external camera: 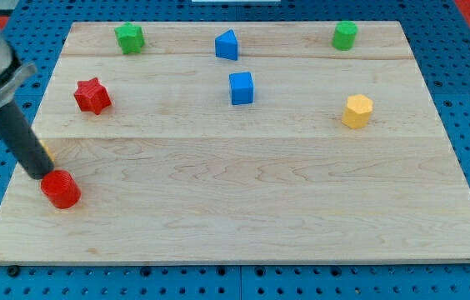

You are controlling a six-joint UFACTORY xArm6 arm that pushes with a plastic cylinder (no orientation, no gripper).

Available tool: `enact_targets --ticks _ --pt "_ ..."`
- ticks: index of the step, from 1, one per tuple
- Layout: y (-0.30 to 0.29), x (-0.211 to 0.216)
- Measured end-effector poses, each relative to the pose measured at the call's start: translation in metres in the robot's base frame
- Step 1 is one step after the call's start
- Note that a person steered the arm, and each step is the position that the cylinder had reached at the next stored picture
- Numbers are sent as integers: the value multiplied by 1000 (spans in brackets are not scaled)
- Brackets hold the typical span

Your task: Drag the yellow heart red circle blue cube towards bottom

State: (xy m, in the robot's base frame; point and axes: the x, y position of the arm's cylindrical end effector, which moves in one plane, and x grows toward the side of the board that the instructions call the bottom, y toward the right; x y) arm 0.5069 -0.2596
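The wooden board (243,208) is the reference; its corners at the view's bottom are inside the frame. The arm carries no claw, only a dark rod, whose upper body is cropped at the view's top left. My tip (38,175) sits at the board's left edge, touching the red circle (61,189) from upper left. A yellow block (45,152), presumably the heart, is almost wholly hidden behind the rod. Blue cube (242,88): upper centre of board. Blue triangular block (227,45) above it. Yellow hexagonal block (357,111) right. Red star (92,96) upper left. Green blocks (130,37) and (345,35) along the top edge; shapes unclear.
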Motion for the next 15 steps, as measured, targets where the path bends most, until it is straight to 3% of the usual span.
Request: enact_targets --ticks 2,5,6,7,8,10,12,14,15 --pt "14 33" --pt "211 -12" --pt "148 -64" --pt "58 -62" --pt "28 -117" --pt "-38 -70" --pt "9 -15" --pt "126 -100" --pt "153 -172"
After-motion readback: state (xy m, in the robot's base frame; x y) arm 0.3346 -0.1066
